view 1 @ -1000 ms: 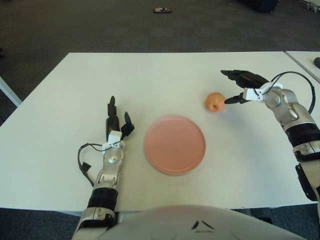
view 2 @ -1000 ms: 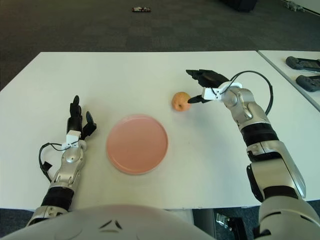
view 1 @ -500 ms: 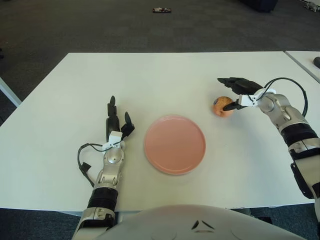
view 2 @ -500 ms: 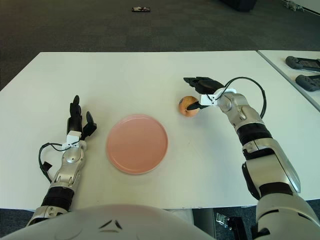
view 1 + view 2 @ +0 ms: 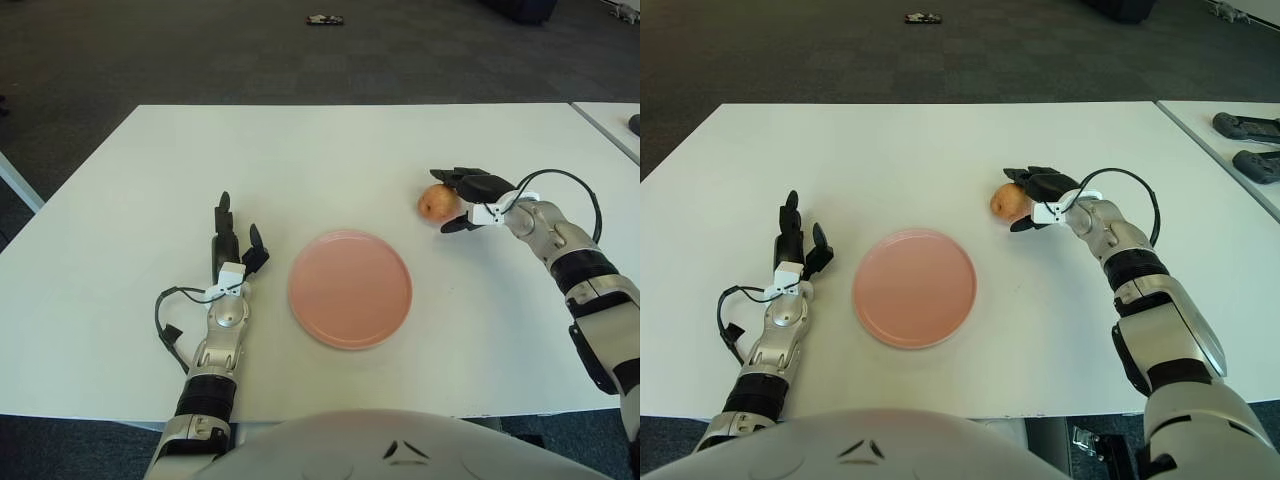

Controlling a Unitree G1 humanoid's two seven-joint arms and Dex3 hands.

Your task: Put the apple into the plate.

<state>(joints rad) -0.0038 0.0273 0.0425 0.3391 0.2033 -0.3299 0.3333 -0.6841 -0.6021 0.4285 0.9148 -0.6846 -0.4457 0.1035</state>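
Right now the right hand (image 5: 466, 200) is cupped around the right side of the apple (image 5: 434, 203), dark fingers (image 5: 1035, 180) curled over its top and far side and the thumb low on the near side. It looks like contact, but I can't tell whether it is a firm grip or just a loose cage. The apple sits on the white table (image 5: 300, 140), to the right of and slightly beyond the pink plate (image 5: 350, 288), a clear gap between them.

Over on the other side, the left hand (image 5: 230, 250) shows just left of the plate, fingers pointing away from the robot and loosely spread, holding nothing.

The risk here is roll. That fruit is round, and the fingers meet it mostly from one side, so if they close unevenly it can squirt out to the left, towards the open table or across the plate's low rim. A weak hold could also let it drop during the carry and bounce off the plate.

As for orientation, there's not much long axis to speak of, since it is close to a ball. Its redder side seems to face the hand and the yellower side the plate. I can't make out the stem, so I can't tell which way the core points.
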